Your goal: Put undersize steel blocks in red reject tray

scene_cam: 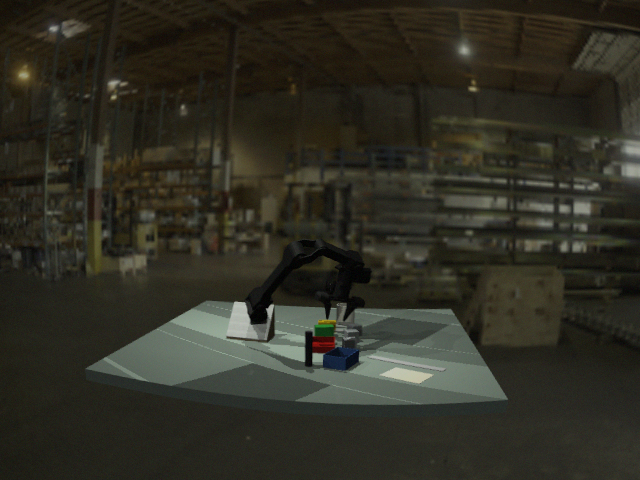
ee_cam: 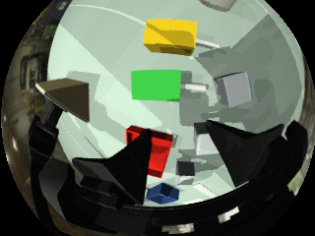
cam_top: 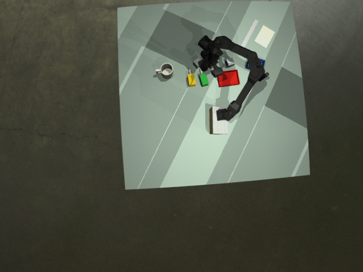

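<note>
The green gauge lies on the near side, left of the red tray. Farther, the gripper is quite widely open and holds nothing; whether it touches a steel block, I cannot tell.

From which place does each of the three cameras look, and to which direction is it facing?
Top: high above, facing down at the table; arm and gripper show.
Exterior: outside the table, slightly above it, facing across the blue bin; arm and gripper show.
Wrist: on the gripper, facing past its open fingers.
Top and wrist share the yellow gauge.
</note>
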Robot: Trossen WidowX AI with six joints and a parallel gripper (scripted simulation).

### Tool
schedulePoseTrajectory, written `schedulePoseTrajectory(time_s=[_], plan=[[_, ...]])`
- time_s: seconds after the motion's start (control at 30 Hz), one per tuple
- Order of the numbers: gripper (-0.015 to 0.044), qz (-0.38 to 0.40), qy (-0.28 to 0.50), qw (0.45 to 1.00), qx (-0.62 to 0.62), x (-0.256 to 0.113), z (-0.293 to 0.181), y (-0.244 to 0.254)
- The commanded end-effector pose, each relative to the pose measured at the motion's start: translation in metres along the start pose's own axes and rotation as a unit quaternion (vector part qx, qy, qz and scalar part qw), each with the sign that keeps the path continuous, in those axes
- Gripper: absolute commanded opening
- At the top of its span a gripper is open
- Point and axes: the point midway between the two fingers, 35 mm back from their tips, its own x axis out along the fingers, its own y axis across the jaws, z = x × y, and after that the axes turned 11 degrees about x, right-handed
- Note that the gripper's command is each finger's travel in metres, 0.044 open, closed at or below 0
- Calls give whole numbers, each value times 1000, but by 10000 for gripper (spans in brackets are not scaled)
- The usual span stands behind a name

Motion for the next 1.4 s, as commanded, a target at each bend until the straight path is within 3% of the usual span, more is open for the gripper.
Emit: schedulePoseTrajectory(time_s=[0.0, 0.23, 0.47, 0.77, 1.07, 1.13, 1.37], plan=[[325, -38, -28, 874, 484, -13, -52, -22], [325, -43, -44, 732, 679, -16, -79, -28], [325, -42, -60, 550, 832, -18, -103, -31], [325, -35, -80, 274, 958, -20, -134, -31], [325, -20, -95, -16, 995, -21, -158, -29], [325, -18, -96, -44, 994, -21, -160, -29], [325, -18, -96, -45, 994, -21, -159, -29]])
